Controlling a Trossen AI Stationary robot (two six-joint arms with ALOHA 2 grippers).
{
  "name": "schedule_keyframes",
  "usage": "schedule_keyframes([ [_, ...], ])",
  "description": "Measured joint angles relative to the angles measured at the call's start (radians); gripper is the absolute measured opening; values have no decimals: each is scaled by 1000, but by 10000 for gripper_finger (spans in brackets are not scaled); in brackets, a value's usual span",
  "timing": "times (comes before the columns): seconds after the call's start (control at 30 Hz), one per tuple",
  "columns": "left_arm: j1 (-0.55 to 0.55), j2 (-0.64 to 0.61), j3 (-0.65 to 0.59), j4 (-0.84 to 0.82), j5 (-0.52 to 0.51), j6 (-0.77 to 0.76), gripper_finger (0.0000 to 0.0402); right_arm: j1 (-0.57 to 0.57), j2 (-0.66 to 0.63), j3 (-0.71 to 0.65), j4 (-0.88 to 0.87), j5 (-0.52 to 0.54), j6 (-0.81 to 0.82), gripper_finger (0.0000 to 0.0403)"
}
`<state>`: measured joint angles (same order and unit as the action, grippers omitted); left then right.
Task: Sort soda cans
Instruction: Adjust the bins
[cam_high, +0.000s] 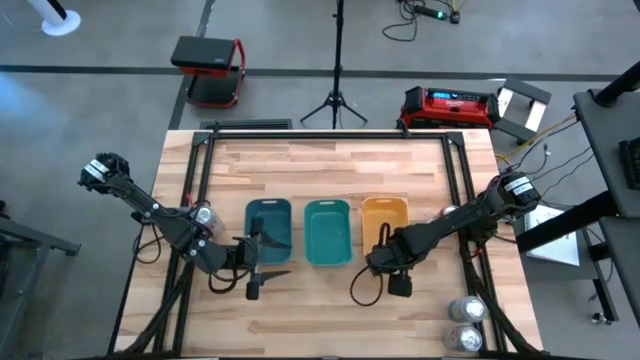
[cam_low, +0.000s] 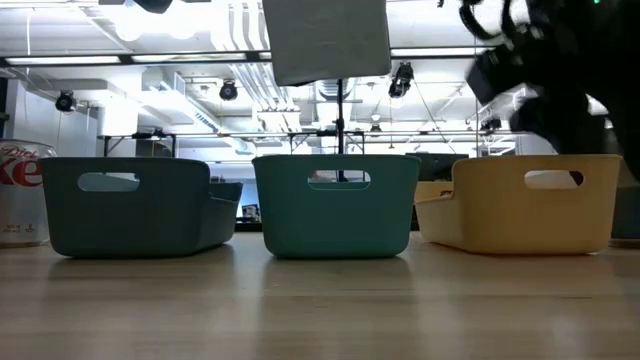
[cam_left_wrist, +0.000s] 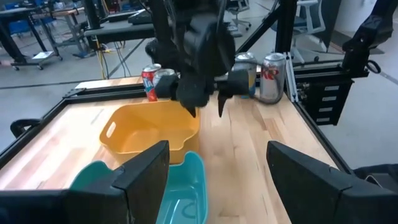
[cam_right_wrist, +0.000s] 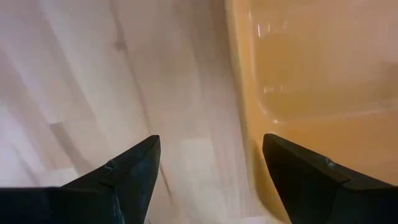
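Observation:
Three trays stand in a row: dark teal (cam_high: 268, 230), teal (cam_high: 327, 232) and orange (cam_high: 385, 222). My left gripper (cam_high: 262, 262) hangs open over the dark teal tray's near end, pointing right, with nothing between its fingers (cam_left_wrist: 149, 174). My right gripper (cam_high: 382, 264) is open too, pointing down at bare table beside the orange tray's (cam_right_wrist: 311, 74) near right corner. A silver can (cam_low: 20, 195) stands upright left of the trays. A red can (cam_left_wrist: 149, 84) and a silver one (cam_left_wrist: 165, 79) stand right of the orange tray. Two silver cans (cam_high: 465, 322) stand at the near right.
Black frame rails (cam_high: 195, 190) run along the table's left, far and right sides. Bare wood (cam_high: 320, 310) lies in front of the trays. A black cable (cam_high: 358, 290) loops out from my right gripper. A tripod (cam_high: 336, 90) and a red case stand beyond the far edge.

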<state>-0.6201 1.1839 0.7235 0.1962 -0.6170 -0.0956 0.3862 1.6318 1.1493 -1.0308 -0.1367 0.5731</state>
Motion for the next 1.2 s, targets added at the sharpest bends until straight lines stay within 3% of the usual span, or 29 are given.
schedule_keyframes([
  [0.23,2,-1,0,-4,0,-2,254,6,10,197,12,279,-131,282],
  [0.33,2,3,0,-4,0,-10,254,7,38,228,112,334,-154,282],
  [0.53,2,2,0,-17,0,-22,254,3,124,267,110,443,-193,274],
  [0.87,2,2,0,-35,0,-26,254,-22,249,288,123,402,-278,291],
  [1.2,2,2,0,-47,0,-27,254,-62,249,320,135,452,-299,279],
])
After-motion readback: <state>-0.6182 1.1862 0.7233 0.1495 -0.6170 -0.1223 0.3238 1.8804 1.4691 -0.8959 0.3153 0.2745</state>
